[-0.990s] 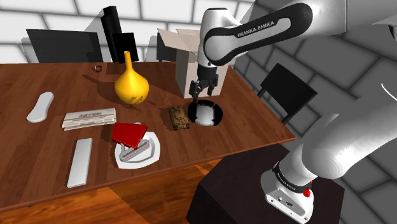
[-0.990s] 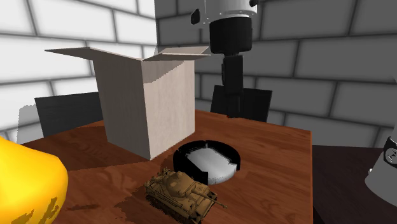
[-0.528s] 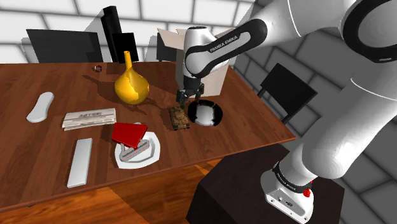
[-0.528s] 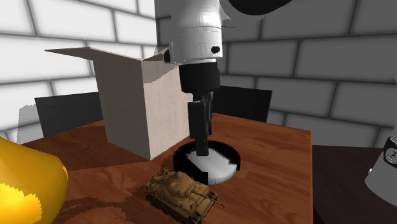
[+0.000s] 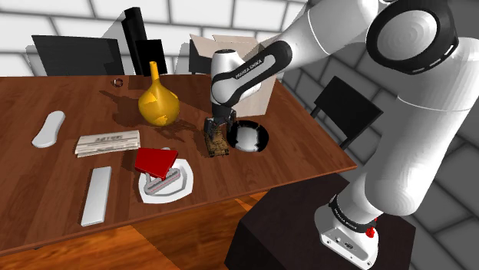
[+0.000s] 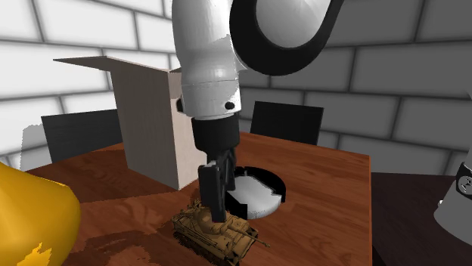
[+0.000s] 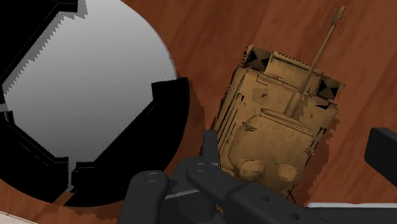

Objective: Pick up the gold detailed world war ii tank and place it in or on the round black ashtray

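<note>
Well apart from the hand (image 5: 220, 124), on the side away from the ashtray (image 5: 265, 139), stands a yellow vase (image 5: 158, 100); it looks clear of the work. Directly beneath the hand sits the tank (image 5: 217, 143), upright on the bench (image 5: 69, 176). The hand is released: in the wrist view its fingers (image 7: 382, 143) stand apart with the hull (image 7: 267, 86) between them, one just beside a flank, the other a little off, so nothing is grasped. Just beyond the tank, on the hand's other side, lies the ashtray, black-rimmed with a pale floor.

The tank looks like a small, stiff, light model with a hard and probably somewhat slippery skin. Its thin barrel (image 7: 321, 48) is likely the fragile part. The best hold seems to be across the flat hull flanks, low and near the middle, well away from the barrel and turret.
</note>
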